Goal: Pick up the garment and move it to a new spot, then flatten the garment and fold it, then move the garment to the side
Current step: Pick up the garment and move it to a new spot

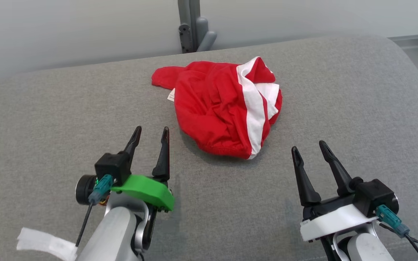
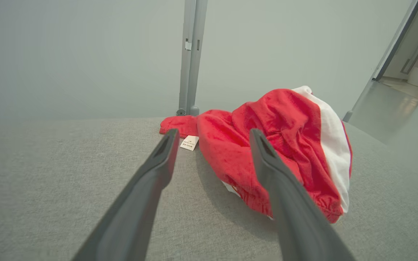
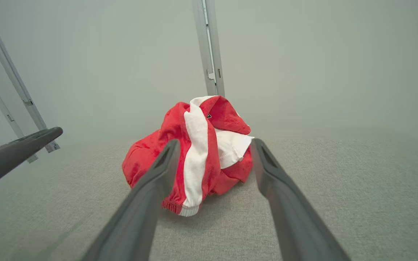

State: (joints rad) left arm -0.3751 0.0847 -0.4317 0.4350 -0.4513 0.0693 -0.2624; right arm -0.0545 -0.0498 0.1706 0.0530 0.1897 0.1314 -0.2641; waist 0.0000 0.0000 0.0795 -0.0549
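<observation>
**Q:** Where does the garment lie?

**A:** The garment (image 1: 223,105), red with a white band, sits in a crumpled heap on the grey cushion (image 1: 49,127), toward its far edge. A small label (image 1: 171,95) shows at its left side, and a grey post (image 1: 191,25) stands behind.

**Q:** And the tools?

**A:** The left gripper (image 1: 151,129) and the right gripper (image 1: 308,145) hover on the near side, one at each flank. The fingers of both are spread wide and empty, and neither touches cloth. The left is just beside the gathered hem; the right is farther off.

**Q:** Which step is in hand?

**A:** Probably a grasp, either to lift the heap or to begin spreading it, since nothing is flattened yet. The next move calls for closing on a single edge, not a bunched fold.

**Q:** What stays unclear?

**A:** The kind of garment, as the folds hide its openings and underside. The label's print is too small to read. A white strip (image 1: 45,243) on the left arm is cut off by the frame
</observation>
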